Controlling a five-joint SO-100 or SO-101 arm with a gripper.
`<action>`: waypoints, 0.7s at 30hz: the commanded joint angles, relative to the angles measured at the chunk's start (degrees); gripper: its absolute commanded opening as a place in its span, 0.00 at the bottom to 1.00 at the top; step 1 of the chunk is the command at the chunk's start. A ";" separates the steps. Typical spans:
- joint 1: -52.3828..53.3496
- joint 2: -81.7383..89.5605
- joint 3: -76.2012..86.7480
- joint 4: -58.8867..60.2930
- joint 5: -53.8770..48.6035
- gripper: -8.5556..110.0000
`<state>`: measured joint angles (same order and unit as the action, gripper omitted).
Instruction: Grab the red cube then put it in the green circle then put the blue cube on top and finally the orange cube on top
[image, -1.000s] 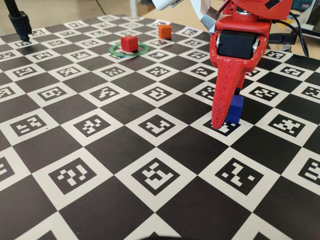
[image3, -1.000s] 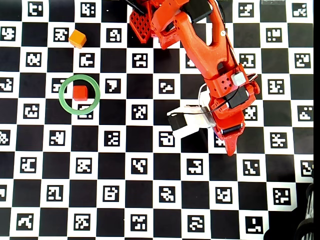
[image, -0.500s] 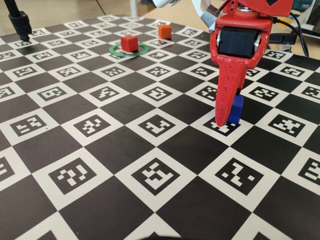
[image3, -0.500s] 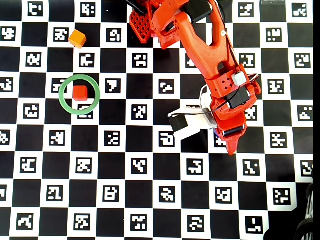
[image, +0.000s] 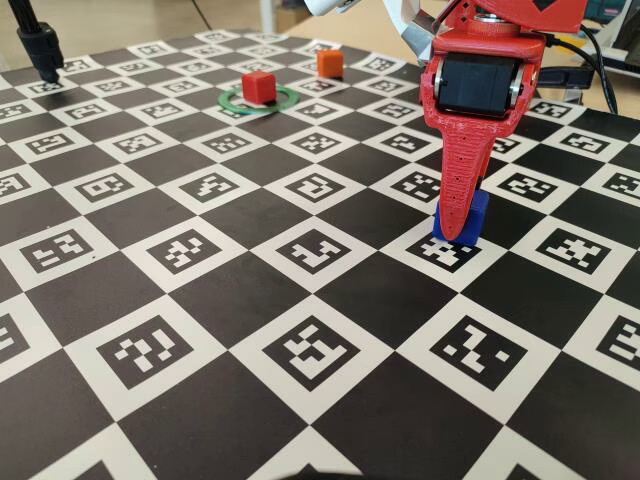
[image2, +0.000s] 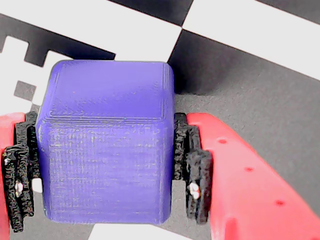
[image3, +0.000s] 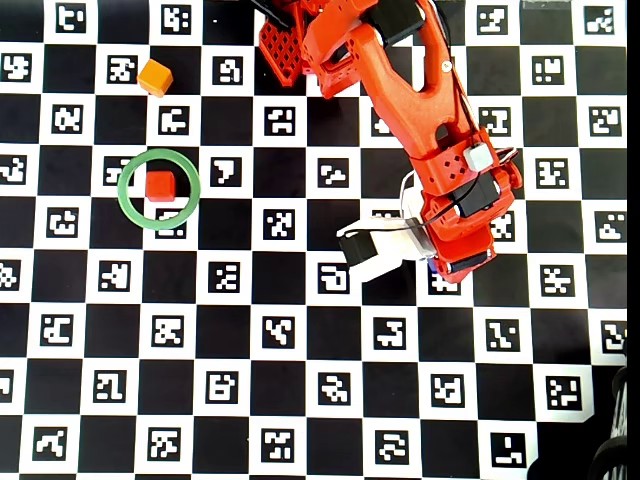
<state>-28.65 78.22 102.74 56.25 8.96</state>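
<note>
Fixed view: my red two-finger gripper points straight down over the checkerboard-patterned board, near its right edge, and the small matte deep-blue cube sits between my fingers, partly hidden behind the near one. Toward the far edge, the small matte red cube rests inside the thin flat green ring, and the small matte orange cube stands beyond it, apart from the ring. Wrist view: the blue cube fills the middle, my black ribbed pads pressed against its two opposite faces, so my grip is closed on it. Overhead view: my red arm covers the blue cube almost wholly; the red cube lies within the green ring near the board's left edge, and the orange cube sits toward the top-left corner.
</note>
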 joint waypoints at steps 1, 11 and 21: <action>-0.70 2.20 -4.39 1.32 0.09 0.12; 1.49 7.82 -11.69 13.10 0.44 0.13; 14.77 12.74 -19.16 22.68 -7.65 0.11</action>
<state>-19.07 83.50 88.68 77.87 3.08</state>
